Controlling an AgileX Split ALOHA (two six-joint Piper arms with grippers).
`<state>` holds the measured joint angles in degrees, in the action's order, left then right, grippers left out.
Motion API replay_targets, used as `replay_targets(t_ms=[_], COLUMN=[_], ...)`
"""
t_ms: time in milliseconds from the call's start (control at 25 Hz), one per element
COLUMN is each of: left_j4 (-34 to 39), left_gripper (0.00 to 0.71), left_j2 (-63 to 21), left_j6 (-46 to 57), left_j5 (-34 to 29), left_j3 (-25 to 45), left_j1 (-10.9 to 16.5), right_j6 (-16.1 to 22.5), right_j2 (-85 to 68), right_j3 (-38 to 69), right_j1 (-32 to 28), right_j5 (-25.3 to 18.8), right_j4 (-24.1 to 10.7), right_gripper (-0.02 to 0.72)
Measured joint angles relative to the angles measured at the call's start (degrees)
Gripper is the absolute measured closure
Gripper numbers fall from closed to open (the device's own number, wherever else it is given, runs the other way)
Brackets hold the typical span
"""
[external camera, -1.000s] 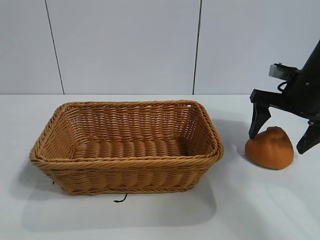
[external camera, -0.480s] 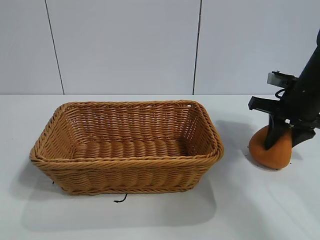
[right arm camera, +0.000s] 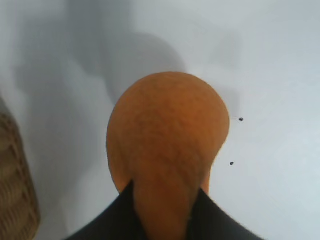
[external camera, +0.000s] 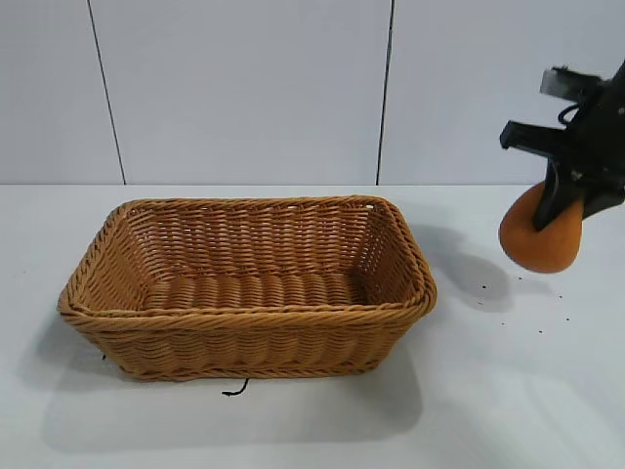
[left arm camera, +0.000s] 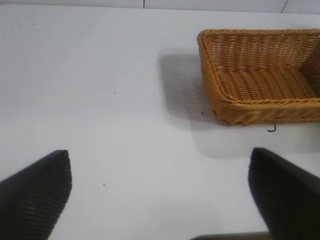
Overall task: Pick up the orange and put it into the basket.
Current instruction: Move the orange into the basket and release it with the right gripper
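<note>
Your right gripper (external camera: 559,217) has its jaws clenched on the orange (external camera: 540,234), pinching the narrow top of the fruit so that the rounded bulk hangs below the black fingers. In the exterior view the orange is off the bench (external camera: 508,391), hanging in the air to the right of the basket (external camera: 244,288), with its shadow lying on the white surface between the fruit and the basket's right end. A second ago that same fruit sat on the bench with your jaws spread to either side of it; now it is lifted clear and sits higher in the exterior view, its top roughly level with the line where the bench meets the back wall. From the right wrist camera you see the orange (right arm camera: 167,145) squeezed between the two dark fingers, its skin drawn into a neck where they grip it, and a corner of the wicker shows at the edge of that picture. A few dark specks lie on the bench near the shadow. The basket stands upright on the bench, nothing visible inside it, with a short dark thread curling out from under its near side. Your left gripper (left arm camera: 160,200) hangs above bare bench with its jaws released and spread wide, the basket (left arm camera: 260,75) ahead of it and off to one side, well apart from both fingertips.
</note>
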<state>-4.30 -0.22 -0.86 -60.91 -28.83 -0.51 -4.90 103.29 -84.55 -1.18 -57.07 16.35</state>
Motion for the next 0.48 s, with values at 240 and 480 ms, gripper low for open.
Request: replay_targets(t_ms=[240, 480], left_j4=[0.0, 0.0], left_gripper=[0.021, 0.021], left_j2=[0.0, 0.0], left_j6=[0.0, 0.0], left_j5=[0.0, 0.0], left_j3=[0.0, 0.0], left_j1=[0.0, 0.0], right_j6=[-0.2, -0.2], right_j2=[-0.1, -0.1], right_j3=[-7.1, -8.2], right_j1=[0.2, 5.8], right_j5=[-4.2, -4.4], right_j4=[-0.3, -1.1], right_gripper=[0.617, 0.617])
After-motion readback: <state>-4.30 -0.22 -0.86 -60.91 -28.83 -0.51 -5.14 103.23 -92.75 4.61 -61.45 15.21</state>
